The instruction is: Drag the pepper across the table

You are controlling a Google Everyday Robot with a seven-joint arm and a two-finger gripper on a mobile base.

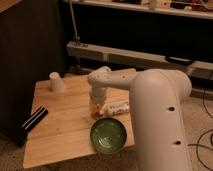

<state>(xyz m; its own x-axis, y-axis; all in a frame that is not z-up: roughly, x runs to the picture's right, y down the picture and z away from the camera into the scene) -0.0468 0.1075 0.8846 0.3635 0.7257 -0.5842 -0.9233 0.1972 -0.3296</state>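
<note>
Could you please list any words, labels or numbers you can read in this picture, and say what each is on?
No text can be read.
The label of the white bottle lying on the table: too blurred to read.
The gripper, down at the table beside the bottle: no marking visible.

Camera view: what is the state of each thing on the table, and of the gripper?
gripper: shut, pointing down over the middle of the table.
pepper: lying at the gripper's tip; held or not, I cannot tell.
bottle: lying on its side, beside the gripper.
bowl: upright, near the front edge.
cup: upside down, at a far corner.
</note>
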